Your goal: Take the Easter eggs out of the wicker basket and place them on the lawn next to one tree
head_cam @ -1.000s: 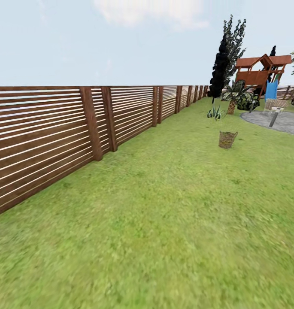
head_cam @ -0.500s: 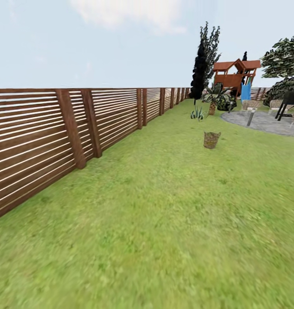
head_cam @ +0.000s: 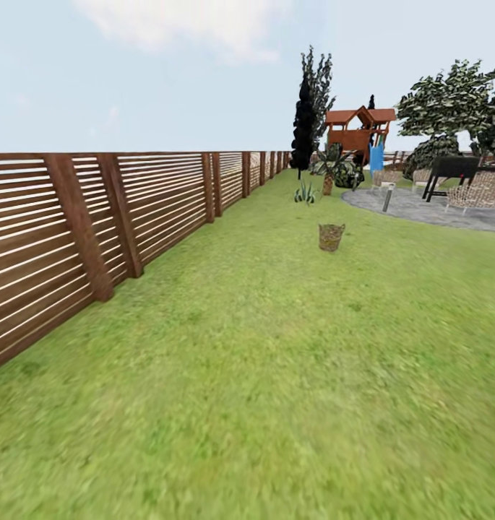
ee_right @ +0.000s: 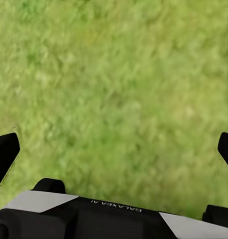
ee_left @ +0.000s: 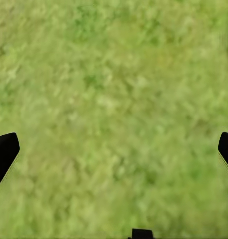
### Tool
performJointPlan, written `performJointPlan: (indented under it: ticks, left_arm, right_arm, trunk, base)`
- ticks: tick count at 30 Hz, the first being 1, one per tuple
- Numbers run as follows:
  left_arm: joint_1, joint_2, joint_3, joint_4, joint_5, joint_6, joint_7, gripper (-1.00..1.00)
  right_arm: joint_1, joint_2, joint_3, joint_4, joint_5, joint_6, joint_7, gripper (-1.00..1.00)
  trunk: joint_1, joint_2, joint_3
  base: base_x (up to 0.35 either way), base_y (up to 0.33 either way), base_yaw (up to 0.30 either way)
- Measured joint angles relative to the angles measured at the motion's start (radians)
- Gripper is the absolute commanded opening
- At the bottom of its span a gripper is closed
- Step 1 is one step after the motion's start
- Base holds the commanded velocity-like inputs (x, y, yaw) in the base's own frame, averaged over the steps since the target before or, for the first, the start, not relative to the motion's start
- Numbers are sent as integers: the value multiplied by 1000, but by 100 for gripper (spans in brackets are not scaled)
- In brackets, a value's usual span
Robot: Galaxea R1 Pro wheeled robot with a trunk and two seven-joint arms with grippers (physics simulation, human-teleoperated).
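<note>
Standing upright on the lawn [head_cam: 276, 375], the basket [head_cam: 331, 237] is sitting well ahead, clear of the fence [head_cam: 95, 217] — contents too small to tell. Left gripper [ee_left: 114, 149] and right gripper [ee_right: 114, 149] are hanging spread wide, empty, over grass.

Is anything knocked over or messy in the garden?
Nothing stands out. The wicker basket stands upright on the lawn, the fence looks whole, and both grippers hang open over plain grass. The basket is too far off to see any eggs inside.
</note>
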State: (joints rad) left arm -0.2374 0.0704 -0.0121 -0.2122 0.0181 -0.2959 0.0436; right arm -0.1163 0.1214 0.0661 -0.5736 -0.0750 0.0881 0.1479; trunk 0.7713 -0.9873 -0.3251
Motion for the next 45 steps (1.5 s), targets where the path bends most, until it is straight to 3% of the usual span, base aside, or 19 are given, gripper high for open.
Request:
performJointPlan:
  ticks: [9, 23, 45]
  left_arm:
    - [0, 0, 0, 0, 0, 0, 0, 100]
    - [0, 0, 0, 0, 0, 0, 0, 100]
    - [0, 0, 0, 0, 0, 0, 0, 100]
  right_arm:
    - [0, 0, 0, 0, 0, 0, 0, 100]
    - [0, 1, -1, 0, -1, -1, 0, 100]
    - [0, 0, -4, 0, -1, -1, 0, 100]
  trunk:
    - [0, 0, 6]
    - [0, 0, 6]
    - [0, 0, -13]
  base:
    - [327, 113, -185]
    - [327, 113, -17]
    - [327, 113, -78]
